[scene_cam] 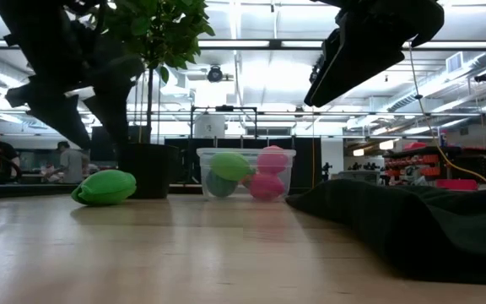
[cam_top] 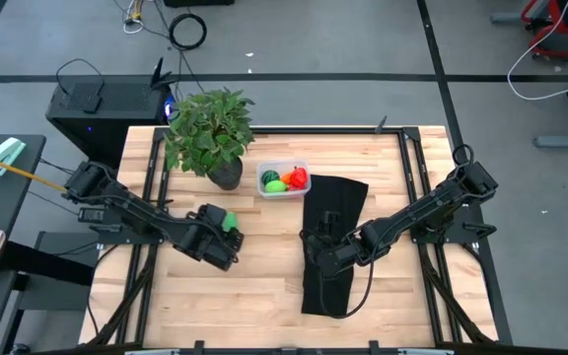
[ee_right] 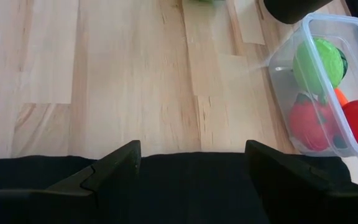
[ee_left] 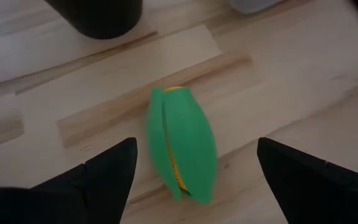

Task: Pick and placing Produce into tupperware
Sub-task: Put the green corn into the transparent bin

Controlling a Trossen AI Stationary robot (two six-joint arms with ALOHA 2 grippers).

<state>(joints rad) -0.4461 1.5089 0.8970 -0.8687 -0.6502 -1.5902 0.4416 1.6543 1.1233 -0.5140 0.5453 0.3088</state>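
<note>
A light green toy vegetable with a yellow seam [ee_left: 182,146] lies on its side on the wooden table [cam_top: 264,296], left of the tupperware; it also shows in the high view [cam_top: 229,221] and the low view [scene_cam: 104,187]. My left gripper [ee_left: 196,146] hovers above it, open, one finger on either side, touching nothing [cam_top: 221,235]. The clear tupperware [cam_top: 283,180] stands next to the plant pot and holds a light green piece [ee_right: 319,62], red pieces [ee_right: 309,121] and an orange one [ee_right: 340,96]. My right gripper [ee_right: 191,149] is open above a black cloth [cam_top: 333,237].
A leafy potted plant [cam_top: 210,133] in a dark pot [scene_cam: 150,169] stands just left of the tupperware at the table's far side. The black cloth lies spread from the tupperware's right side toward the near edge. Bare wood stretches between the two arms.
</note>
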